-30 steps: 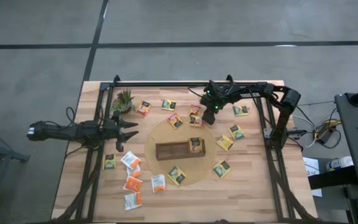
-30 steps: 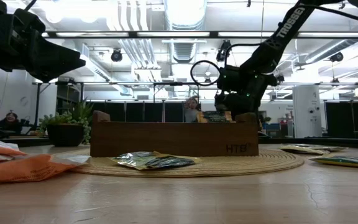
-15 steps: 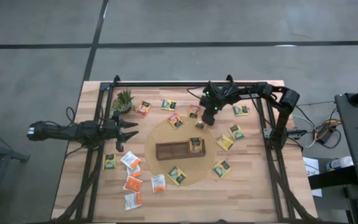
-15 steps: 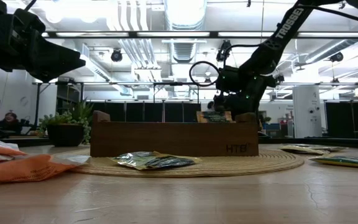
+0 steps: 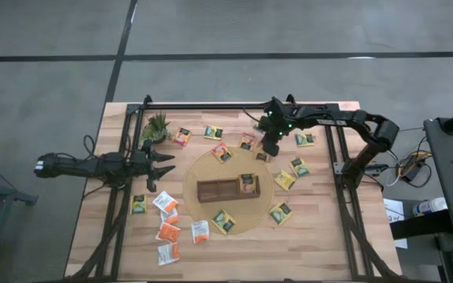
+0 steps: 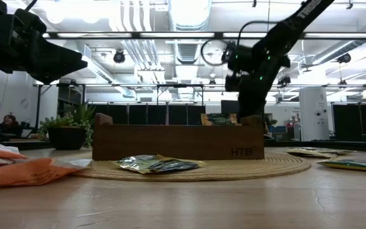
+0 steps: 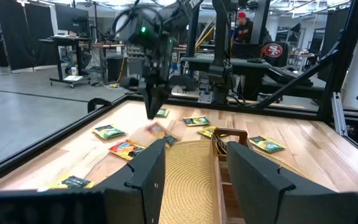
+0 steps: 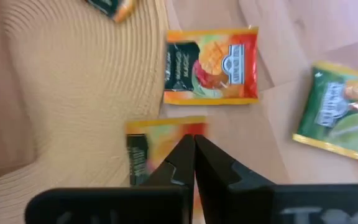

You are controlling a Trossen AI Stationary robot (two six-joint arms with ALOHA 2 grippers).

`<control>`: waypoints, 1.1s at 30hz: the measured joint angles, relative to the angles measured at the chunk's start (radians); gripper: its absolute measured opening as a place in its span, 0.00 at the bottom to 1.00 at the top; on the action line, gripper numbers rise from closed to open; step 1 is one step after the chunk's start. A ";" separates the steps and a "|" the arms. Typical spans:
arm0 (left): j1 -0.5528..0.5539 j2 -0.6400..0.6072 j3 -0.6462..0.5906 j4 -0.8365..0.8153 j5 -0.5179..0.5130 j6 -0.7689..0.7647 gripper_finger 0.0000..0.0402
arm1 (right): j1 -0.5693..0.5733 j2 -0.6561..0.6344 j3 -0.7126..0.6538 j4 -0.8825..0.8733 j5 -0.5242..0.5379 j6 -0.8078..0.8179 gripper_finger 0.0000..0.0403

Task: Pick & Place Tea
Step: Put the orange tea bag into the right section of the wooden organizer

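My right gripper [image 5: 267, 149] hangs above the far edge of the round woven mat [image 5: 203, 169], shut and empty above a yellow-orange tea sachet [image 8: 151, 152]. From above the sachet shows only as a small dark shape [image 5: 262, 156] under the fingers. The brown divided tray [image 5: 219, 190] stands on the mat, with one sachet [image 5: 248, 183] in its right compartment. Another orange sachet [image 8: 210, 65] lies flat on the wood below the gripper. My left gripper [image 7: 197, 174] waits open at the table's left side, pointing level toward the mat. My right gripper holds nothing between its two shut fingers. The fingers come from above, slanting down. The sachet is down at the mat's edge below the fingertips [image 7: 156, 129], partly hidden by the fingers.
Several sachets lie loose around the mat: a cluster at the near left [image 5: 167, 228], others at the right [image 5: 299, 166] and along the far side [image 5: 213, 132]. A small potted plant [image 5: 156, 126] stands at the far left. Dark frame rails [image 5: 340, 157] run along both sides.
My right gripper has shut at a sachet at the mat's far edge and risen empty, drifting a little toward the table's right edge. That sachet lay flat before; now it lies a little further right, below the fingers. My left arm has kept still.
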 joint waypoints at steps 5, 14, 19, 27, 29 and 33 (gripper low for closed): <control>0.000 0.000 0.000 0.000 0.000 0.000 0.41 | 0.027 -0.086 0.000 -0.038 0.060 0.000 0.02; 0.000 0.000 0.000 0.000 0.000 0.000 0.41 | 0.062 -0.138 0.000 -0.083 0.075 0.010 0.02; 0.000 0.000 0.000 0.000 0.000 0.000 0.41 | 0.061 -0.136 0.000 -0.094 0.076 -0.017 0.04; 0.000 0.000 0.000 0.000 0.000 0.000 0.41 | 0.079 -0.136 -0.006 -0.174 0.076 -0.115 0.27; 0.000 0.000 0.000 0.000 0.000 0.000 0.41 | 0.097 -0.136 -0.017 -0.191 0.075 -0.187 0.33; 0.000 0.000 0.000 0.000 0.000 0.000 0.41 | 0.138 -0.136 -0.045 -0.176 0.076 -0.318 0.45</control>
